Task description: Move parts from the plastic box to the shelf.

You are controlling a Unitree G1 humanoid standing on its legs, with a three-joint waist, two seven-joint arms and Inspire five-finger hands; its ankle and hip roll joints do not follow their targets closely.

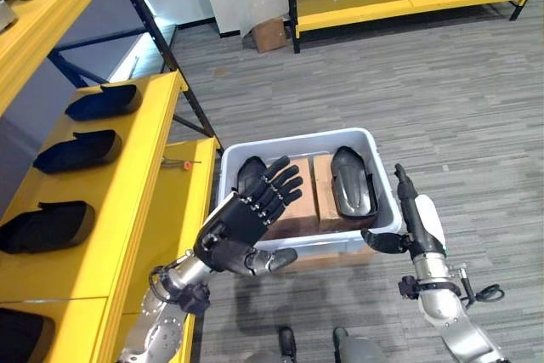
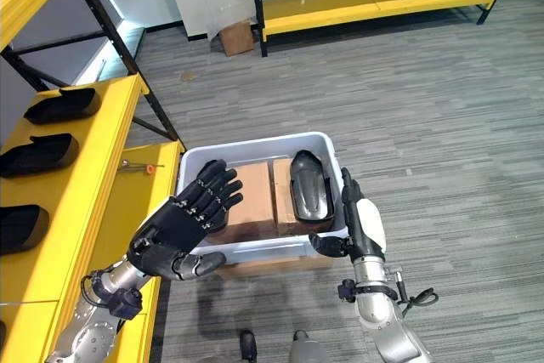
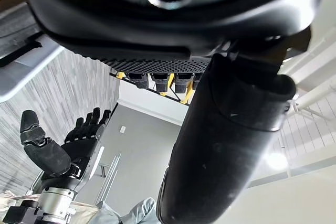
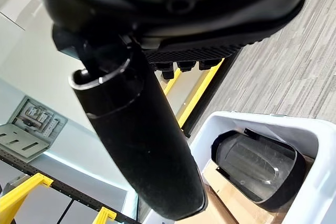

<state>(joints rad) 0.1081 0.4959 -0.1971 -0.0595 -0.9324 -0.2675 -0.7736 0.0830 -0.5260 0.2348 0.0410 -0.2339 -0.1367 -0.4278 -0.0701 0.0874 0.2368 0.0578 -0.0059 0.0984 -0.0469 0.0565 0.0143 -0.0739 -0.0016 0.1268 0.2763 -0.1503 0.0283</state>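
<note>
I'm hovering my left hand (image 1: 246, 214), fingers spread, over the plastic box (image 1: 374, 146); the part (image 1: 351, 181) is looking rigid, light, slick—gripping its edges.

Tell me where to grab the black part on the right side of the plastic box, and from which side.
Probably best: grip the black part across its narrow middle, coming from above. It lies lengthwise on a cardboard block, hollow side up, its long edges exposed; the plastic box walls hinder a low sideways approach. The right hand, open beside the box's right wall, is nearest.
</note>
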